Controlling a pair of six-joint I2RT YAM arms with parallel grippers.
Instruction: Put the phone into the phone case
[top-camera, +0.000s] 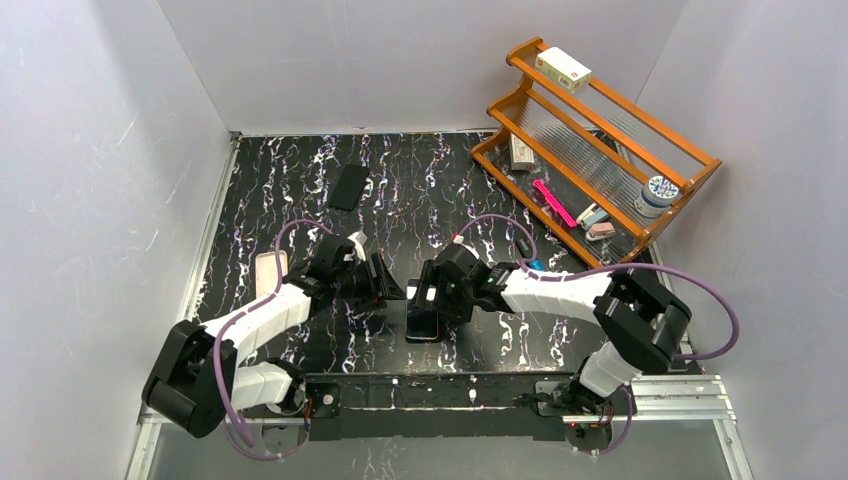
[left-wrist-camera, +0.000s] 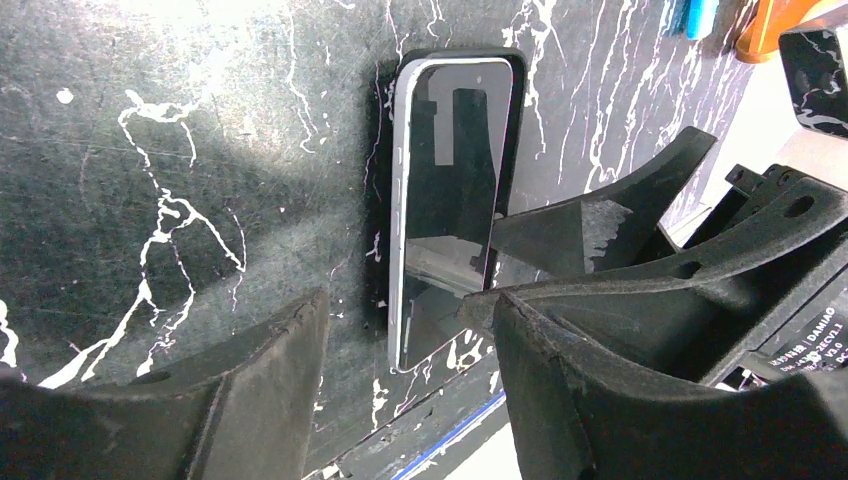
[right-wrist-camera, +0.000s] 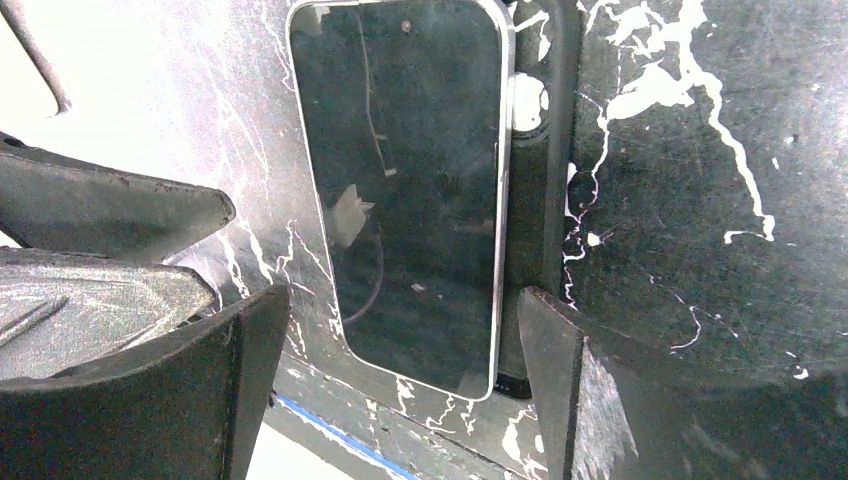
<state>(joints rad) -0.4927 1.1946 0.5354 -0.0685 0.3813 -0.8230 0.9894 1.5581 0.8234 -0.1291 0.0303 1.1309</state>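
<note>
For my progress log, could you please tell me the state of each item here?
phone: screen up, dark, lying askew on the case, not seated.
phone case: lying flat under the phone, one long edge showing.
left gripper: open.
right gripper: open, fingers flanking the phone.

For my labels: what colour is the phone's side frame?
Silvery white on the phone; clearest in the left wrist view.

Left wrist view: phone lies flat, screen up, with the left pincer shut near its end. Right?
No: the left pincer is open, its fingers spread wide at the end of the phone, as the left wrist view shows. The phone does lie flat, screen up.
</note>
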